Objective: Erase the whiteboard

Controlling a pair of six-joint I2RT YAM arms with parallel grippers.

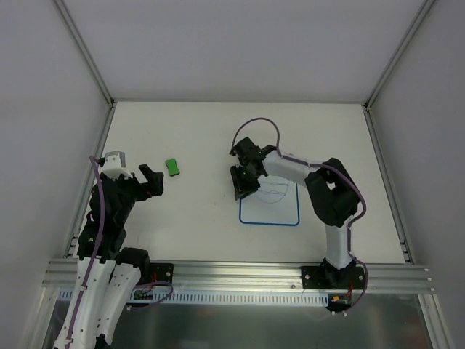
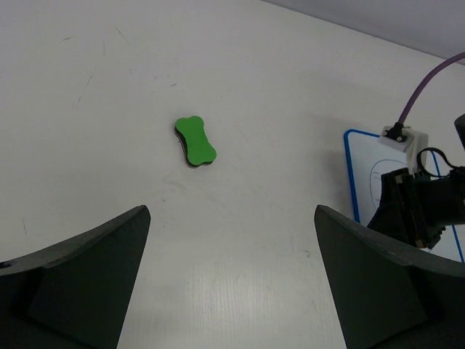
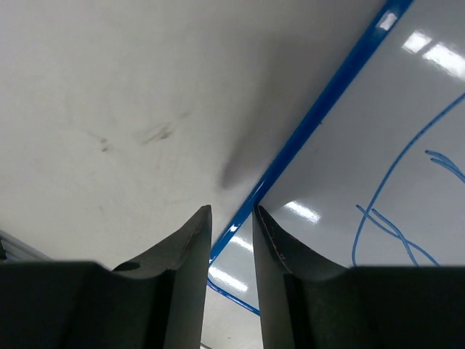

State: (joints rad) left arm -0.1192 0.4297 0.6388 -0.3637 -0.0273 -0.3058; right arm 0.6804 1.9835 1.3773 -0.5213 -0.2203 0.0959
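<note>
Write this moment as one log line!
left gripper open, facing green block | right gripper at whiteboard edge | scribbles unerased

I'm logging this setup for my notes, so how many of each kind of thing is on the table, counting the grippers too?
whiteboard: 1
green block: 1
grippers: 2, the left gripper and the right gripper
Total: 4

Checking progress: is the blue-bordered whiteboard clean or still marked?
Still marked: blue pen lines cross the flat blue-bordered whiteboard in the right wrist view.
</note>
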